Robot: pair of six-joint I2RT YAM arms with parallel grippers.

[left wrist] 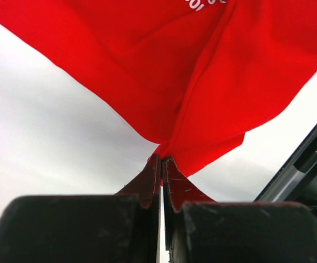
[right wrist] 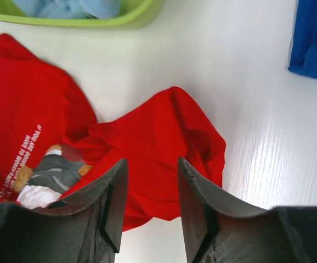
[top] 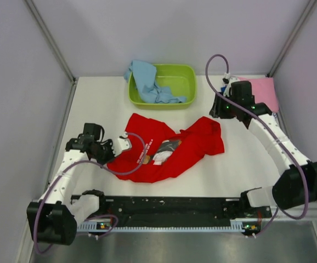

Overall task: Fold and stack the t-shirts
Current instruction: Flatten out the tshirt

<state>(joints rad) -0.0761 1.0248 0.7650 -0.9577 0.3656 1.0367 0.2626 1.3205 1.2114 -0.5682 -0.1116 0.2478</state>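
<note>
Red cloth: one red t-shirt (top: 169,148) lies crumpled on the white table (top: 235,164), on the near side of the lime green basin (top: 188,74) and apart from it. Counts for your log: four t-shirts, one basin, two grippers. The light blue t-shirt (top: 147,82) is bunched in the basin's left half and hangs over its far-left rim. The pink t-shirt (top: 265,90) lies on the table to the right of the basin. The dark blue t-shirt (right wrist: 311,44) shows best in your right wrist view, touching the pink one's edge. The red t-shirt's long axis runs left to right, roughly parallel to the basin's long side, with the right end angled a little toward the basin. You cannot tell which end is collar and which is hem. The printed side faces up, with the teddy-bear print (right wrist: 43,175) near the middle and the white lettering (right wrist: 21,159) just beside it. Your left gripper (left wrist: 161,161) is clamped on the red t-shirt's left edge, near-left of the basin, with cloth pinched in the closed jaws. Your right gripper (top: 220,109) sits near-right of the basin, just beside the red t-shirt's right end. Its jaws are parted a moderate gap and hold nothing.
</note>
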